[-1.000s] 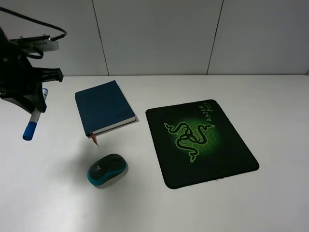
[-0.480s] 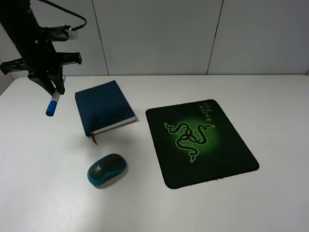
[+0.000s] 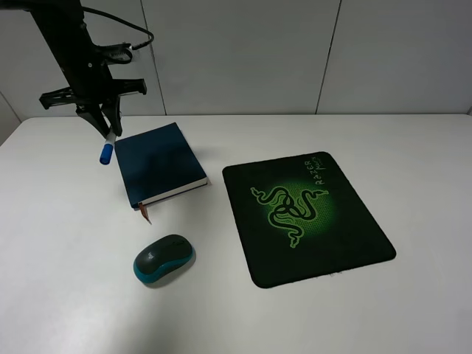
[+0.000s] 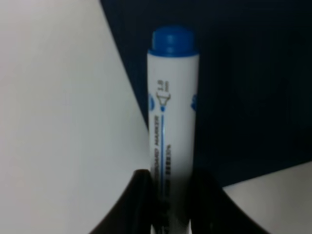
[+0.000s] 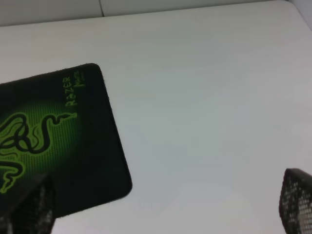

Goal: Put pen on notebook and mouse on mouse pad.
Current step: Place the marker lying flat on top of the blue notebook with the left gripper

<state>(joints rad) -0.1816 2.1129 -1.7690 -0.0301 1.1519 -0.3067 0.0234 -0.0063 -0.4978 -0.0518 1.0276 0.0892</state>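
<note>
My left gripper (image 3: 109, 131) is shut on the pen (image 3: 108, 150), which hangs blue cap down above the table. The cap hovers right at the left edge of the dark blue notebook (image 3: 158, 164). In the left wrist view the white barrel of the pen (image 4: 171, 131) sits between the black fingers (image 4: 139, 204), half over the notebook (image 4: 253, 87). The mouse (image 3: 164, 258) lies on the table in front of the notebook. The black mouse pad (image 3: 306, 217) with its green emblem lies to the right. My right gripper (image 5: 161, 209) is open, above bare table beside the mouse pad (image 5: 53, 141).
The white table (image 3: 413, 162) stretches right of the mouse pad to a grey panelled wall behind. The notebook's reddish ribbon (image 3: 144, 214) pokes out at its near corner. The right arm does not show in the exterior high view.
My left arm has carried the pen from the table's far left edge rightward and back, up to the notebook's left edge. Mouse, notebook and mouse pad have not moved.
</note>
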